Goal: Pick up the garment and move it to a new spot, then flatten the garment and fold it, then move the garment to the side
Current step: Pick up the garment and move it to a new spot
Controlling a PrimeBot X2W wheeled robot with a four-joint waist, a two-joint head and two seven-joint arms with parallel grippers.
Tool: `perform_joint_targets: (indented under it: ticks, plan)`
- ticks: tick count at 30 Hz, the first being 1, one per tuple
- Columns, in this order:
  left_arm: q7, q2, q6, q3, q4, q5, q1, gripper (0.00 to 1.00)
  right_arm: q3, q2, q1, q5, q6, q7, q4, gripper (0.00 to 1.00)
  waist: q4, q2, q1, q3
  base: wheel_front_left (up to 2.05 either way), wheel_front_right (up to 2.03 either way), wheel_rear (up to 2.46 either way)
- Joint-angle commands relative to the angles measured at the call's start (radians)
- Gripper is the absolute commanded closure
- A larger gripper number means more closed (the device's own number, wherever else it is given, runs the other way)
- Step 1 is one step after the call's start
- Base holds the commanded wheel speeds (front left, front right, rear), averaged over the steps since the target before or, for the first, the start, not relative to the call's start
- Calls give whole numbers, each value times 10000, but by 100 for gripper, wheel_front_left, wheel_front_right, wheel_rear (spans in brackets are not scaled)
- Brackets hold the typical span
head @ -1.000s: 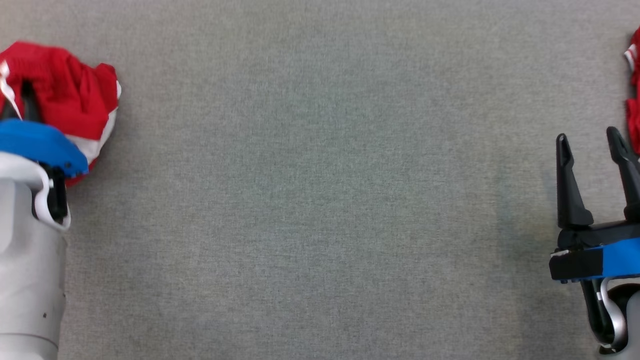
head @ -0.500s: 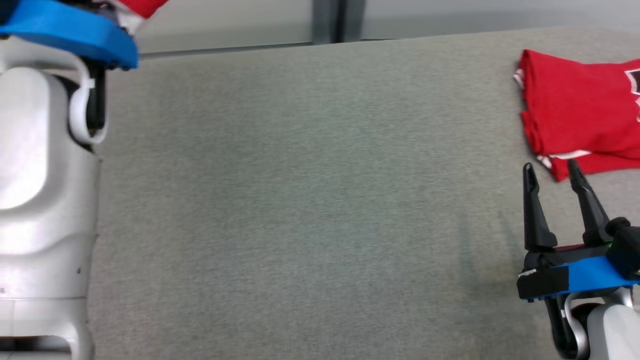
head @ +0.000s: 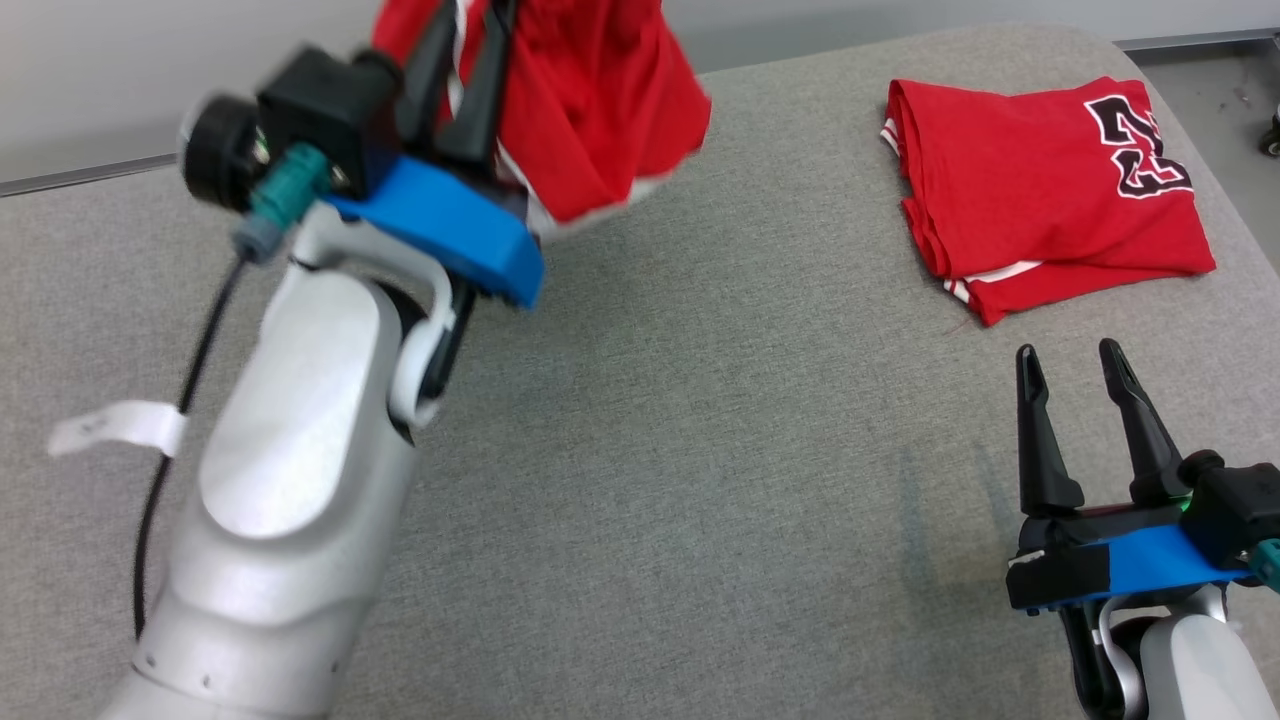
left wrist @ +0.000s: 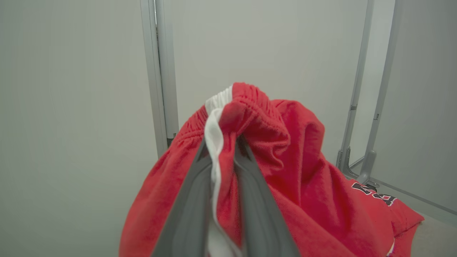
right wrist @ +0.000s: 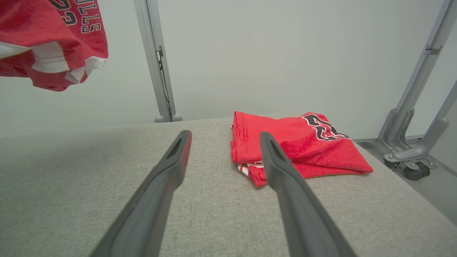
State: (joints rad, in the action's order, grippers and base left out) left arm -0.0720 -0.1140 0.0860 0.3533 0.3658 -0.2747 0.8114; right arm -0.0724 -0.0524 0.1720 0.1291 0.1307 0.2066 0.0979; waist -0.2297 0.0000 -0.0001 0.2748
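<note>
Nearest us, at the lower right of the head view, our right gripper (head: 1068, 350) hovers over the grey padded table (head: 700, 480). Its 2 fingers are spread and there is nothing between them.

At the left of that frame our left arm (head: 290, 520) rises toward the upper right. There the left gripper (head: 465, 70) pinches a bunch of the red garment (head: 600, 110), which hangs clear of the table at the top centre. In the left wrist view the 2 fingers press together on a gathered elastic band (left wrist: 250, 100) with a white stripe, and the rest of the cloth droops around them.

Farther off, at the upper right of the head view, a folded red shirt (head: 1040, 190) lies flat near the table's far corner, well apart from both grippers. Behind it are a pale wall (right wrist: 285, 53) and a metal post (right wrist: 157, 64).

We judge the garment to be light, soft and limp, not fragile, and likely to slump into a heap wherever it is set down. The thick band gives the surest hold. To spread it flat, we would take the band at its 2 ends, 1 gripper on each.
</note>
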Motion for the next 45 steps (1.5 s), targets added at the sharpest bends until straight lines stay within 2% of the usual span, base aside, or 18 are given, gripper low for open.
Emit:
perform_joint_targets:
  ticks: [1, 16, 17, 18, 23, 28, 36, 45]
  plan:
    - [-23, 15, -5, 63, 89, -68, -286, 100, 14, 21, 57, 47, 1, 80, 32, 0, -26, 0, 1, -4, 0, 0, 0]
    - [-712, 457, -68, 1445, 1795, -346, -3208, 100, 231, 20, 121, 205, 1, 235, 455, 0, 225, 0, 1, -95, 0, 0, 0]
    - [-818, 480, -97, 1489, 1842, -381, -3270, 23, 236, 20, 89, 196, 1, 239, 480, 0, 259, 0, 1, -126, 0, 0, 0]
    - [-938, 504, -167, 1541, 1893, -391, -3311, 0, 217, 19, 54, 172, 1, 242, 514, 0, 308, 0, 1, -180, 0, 0, 0]
    - [-1471, 526, -433, 1388, 1788, -499, -3238, 0, 231, 18, -77, 79, 1, 179, 616, 0, 552, 0, 1, -507, 0, 0, 0]
    - [-1710, 215, -683, 969, 1530, -579, -3334, 0, 305, 18, -192, 66, 1, 121, 633, 0, 781, 0, 1, -779, 0, 0, 0]
    - [-1927, -602, -1249, -184, 408, -834, -4175, 0, 272, 17, -493, 17, 1, -8, 529, 0, 1422, 0, 1, -1141, 0, 0, 0]
    - [-1938, -896, -1638, -1062, -728, -793, -5346, 0, 192, 14, -688, -46, 1, -162, 345, 0, 1937, 0, 1, -1432, 0, 0, 0]
